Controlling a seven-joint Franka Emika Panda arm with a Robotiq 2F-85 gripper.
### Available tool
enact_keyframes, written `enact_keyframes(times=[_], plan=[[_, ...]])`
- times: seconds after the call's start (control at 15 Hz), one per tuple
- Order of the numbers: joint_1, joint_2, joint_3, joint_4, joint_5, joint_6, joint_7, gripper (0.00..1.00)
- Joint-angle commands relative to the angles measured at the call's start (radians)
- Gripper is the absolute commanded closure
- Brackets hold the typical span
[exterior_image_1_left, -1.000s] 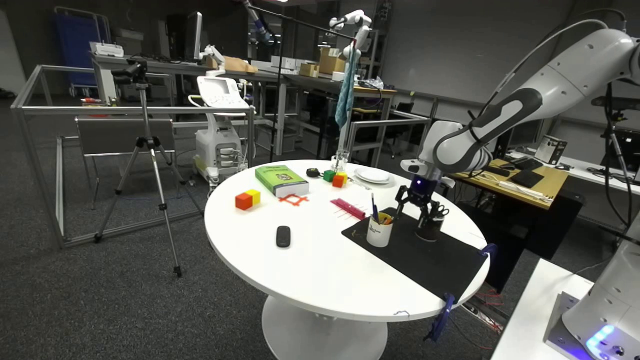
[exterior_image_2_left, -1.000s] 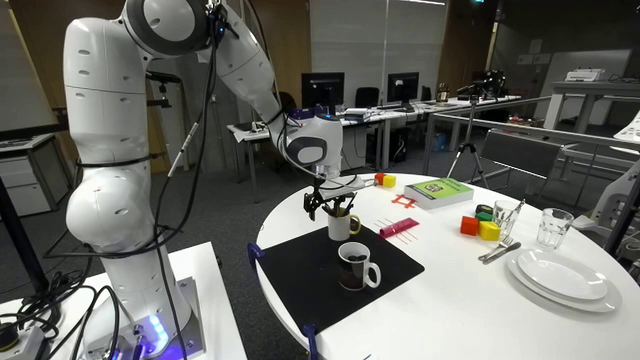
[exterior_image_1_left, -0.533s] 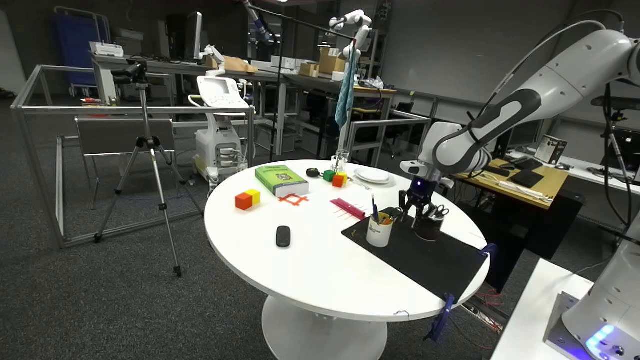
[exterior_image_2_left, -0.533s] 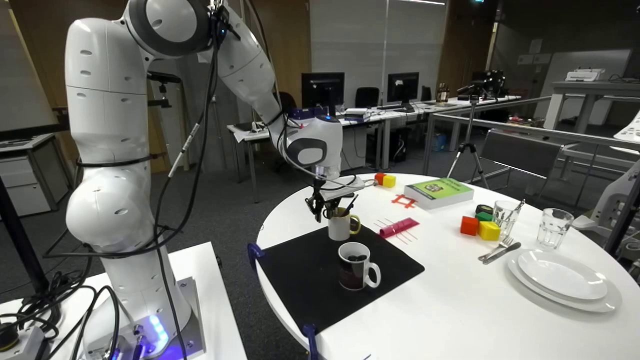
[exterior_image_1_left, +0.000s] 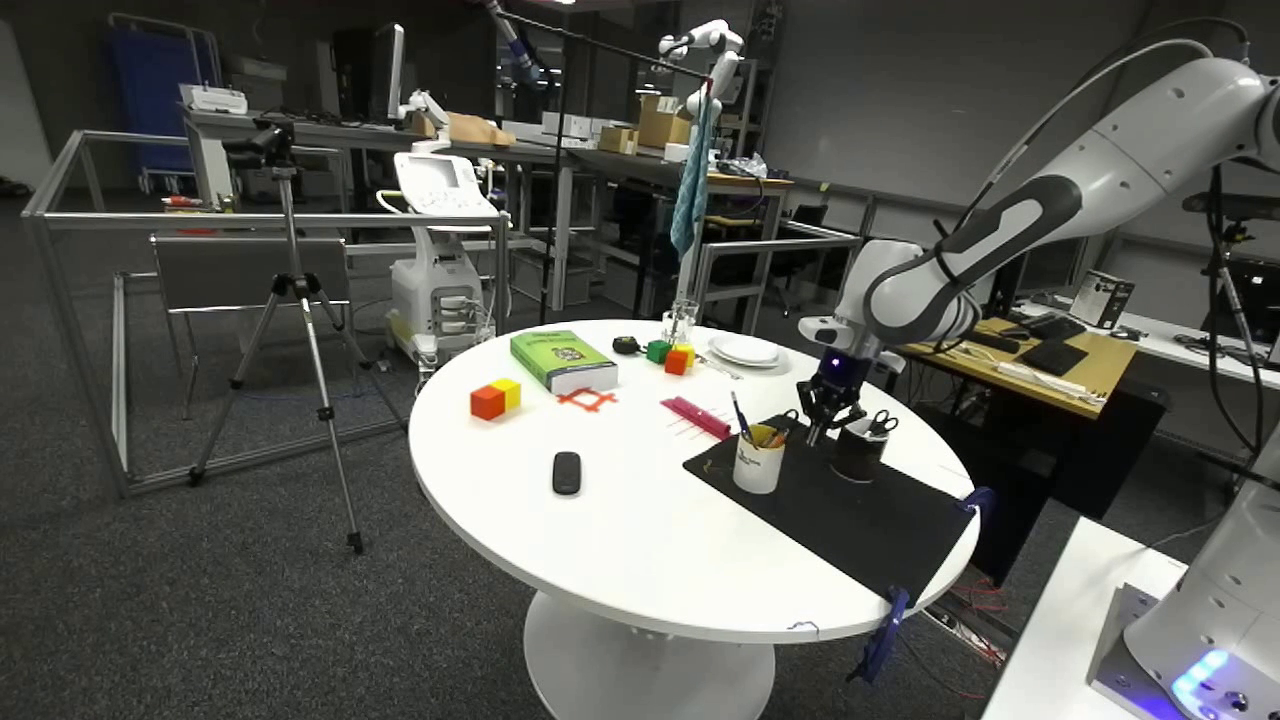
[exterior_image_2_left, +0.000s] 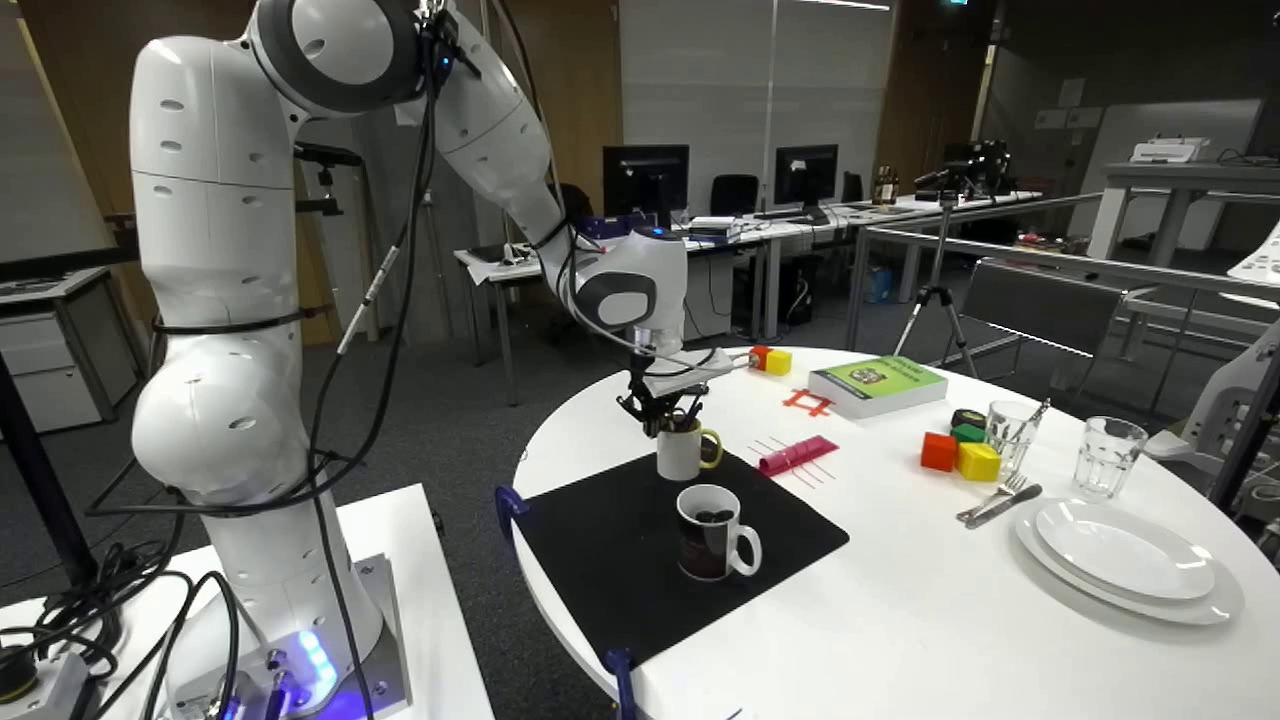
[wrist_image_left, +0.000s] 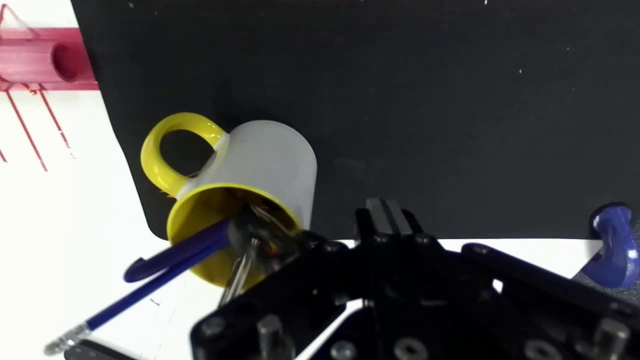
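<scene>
Yellow colours the inside and handle of the white mug (wrist_image_left: 275, 155) in the wrist view, where it stands on a black mat (wrist_image_left: 425, 100) with a blue pencil (wrist_image_left: 140, 295), a pen (wrist_image_left: 175, 253) and some metal pieces (wrist_image_left: 241, 275) slanting out past its rim. The end effector (wrist_image_left: 389, 217) is narrow just beside it, its pads together with nothing visible between them; blur around the darker contents leaves contact with them unclear. The mug looks ceramic, so it should be rigid, smooth enough to slip, apt to chip if knocked and fairly weighty with its load; the handle, or the wall away from the leaning contents, seems the soundest hold. The pencil and pen should be light and stiff, best taken across the shaft above the rim, though they may roll between the pads. In an exterior view the end effector shows in the gap between this mug and a dark mug (exterior_image_1_left: 858, 455) holding scissors (exterior_image_1_left: 880, 424). In an exterior view the pink tube (exterior_image_2_left: 798, 455) lies on the counter (exterior_image_2_left: 880, 620) beyond the mat, and the white mug is upright, its handle turned away from the end effector.
</scene>
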Motion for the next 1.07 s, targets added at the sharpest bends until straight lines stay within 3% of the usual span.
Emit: enact_keyframes(times=[0.0, 0.4, 0.47, 0.6, 1.0], plan=[[-0.013, -0.003, 0.011, 0.003, 0.008, 0.013, -0.03, 1.0], [-0.013, -0.009, 0.008, 0.009, 0.009, 0.03, -0.018, 1.0], [-0.015, -0.009, 0.012, 0.009, 0.018, 0.048, -0.029, 0.74], [-0.02, -0.011, 0.019, 0.011, 0.031, 0.069, -0.042, 0.66], [-0.026, -0.026, 0.03, 0.019, 0.045, 0.07, -0.051, 0.21]])
